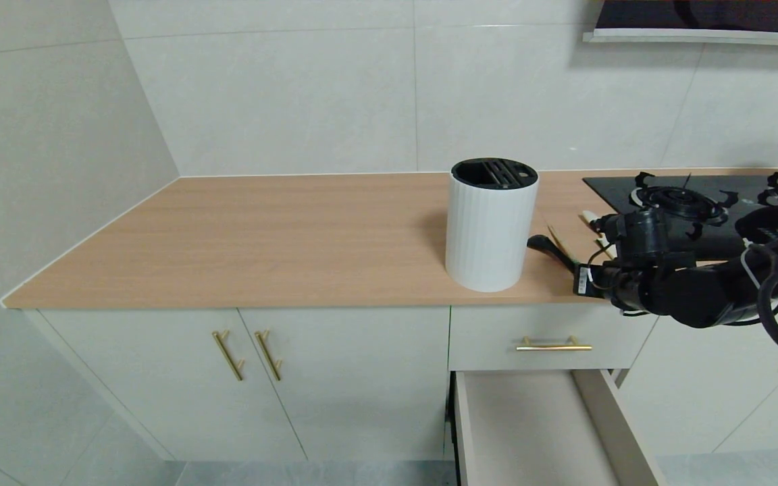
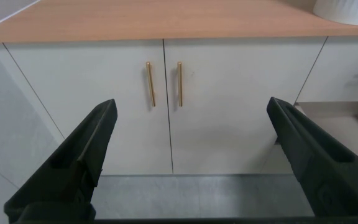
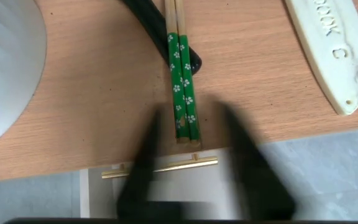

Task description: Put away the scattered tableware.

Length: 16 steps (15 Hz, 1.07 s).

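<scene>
A pair of wooden chopsticks [image 3: 182,87] with green flowered ends lies on the wooden counter [image 1: 261,236], across a black utensil handle [image 3: 148,25]. My right gripper [image 3: 194,171] is closing at the counter's front edge, one finger on each side of the chopsticks' ends. A white ceramic piece [image 3: 331,50] lies beside them. The white ribbed holder [image 1: 490,226] with a black slotted top stands upright just left of the right gripper [image 1: 588,273]. The black handle [image 1: 548,248] sticks out by its base. My left gripper [image 2: 191,168] is open and low, facing the cabinet doors.
A drawer [image 1: 531,425] stands pulled out below the counter, under a shut drawer with a gold handle [image 1: 554,346]. A black gas hob [image 1: 686,199] sits at the counter's right. Two cabinet doors with gold handles [image 2: 164,84] lie to the left.
</scene>
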{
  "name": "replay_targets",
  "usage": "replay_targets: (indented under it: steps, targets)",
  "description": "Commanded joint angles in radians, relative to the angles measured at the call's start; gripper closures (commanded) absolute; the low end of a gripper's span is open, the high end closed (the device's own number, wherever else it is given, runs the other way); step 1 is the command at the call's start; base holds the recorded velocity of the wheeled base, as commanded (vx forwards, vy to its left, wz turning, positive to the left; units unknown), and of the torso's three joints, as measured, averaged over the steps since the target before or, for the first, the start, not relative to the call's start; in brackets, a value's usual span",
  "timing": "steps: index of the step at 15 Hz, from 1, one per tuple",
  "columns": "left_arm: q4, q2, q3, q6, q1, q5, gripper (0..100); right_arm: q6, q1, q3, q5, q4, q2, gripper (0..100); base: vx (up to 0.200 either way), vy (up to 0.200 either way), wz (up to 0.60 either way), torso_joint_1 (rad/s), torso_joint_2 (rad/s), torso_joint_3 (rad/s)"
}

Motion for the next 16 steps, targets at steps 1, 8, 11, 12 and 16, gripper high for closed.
replay_targets:
  steps: [1, 8, 11, 12, 16]
  targets:
    - [0.0, 0.0, 0.0, 0.0, 0.0, 0.0, 0, 0.0, 0.001, 0.0, 0.001, 0.0, 0.001, 100, 0.0, 0.0, 0.0, 0.0, 0.0, 0.0]
    - [0.0, 0.0, 0.0, 0.0, 0.0, 0.0, 0, 0.0, -0.001, 0.009, 0.001, 0.009, -0.055, 100, 0.0, 0.0, 0.0, 0.0, 0.0, 0.0]
    - [0.0, 0.0, 0.0, -0.001, 0.0, 0.0, 0, -0.002, -0.002, 0.032, 0.005, 0.034, -0.128, 100, 0.0, 0.0, 0.0, 0.0, 0.0, 0.0]
    - [0.0, 0.0, 0.0, -0.001, 0.0, 0.0, 0, -0.002, -0.001, 0.032, 0.016, 0.157, -0.224, 100, 0.0, 0.0, 0.0, 0.0, 0.0, 0.0]
    - [0.0, 0.0, 0.0, -0.001, 0.0, 0.0, 0, -0.009, -0.002, 0.04, 0.137, 0.404, -0.471, 100, 0.0, 0.0, 0.0, 0.0, 0.0, 0.0]
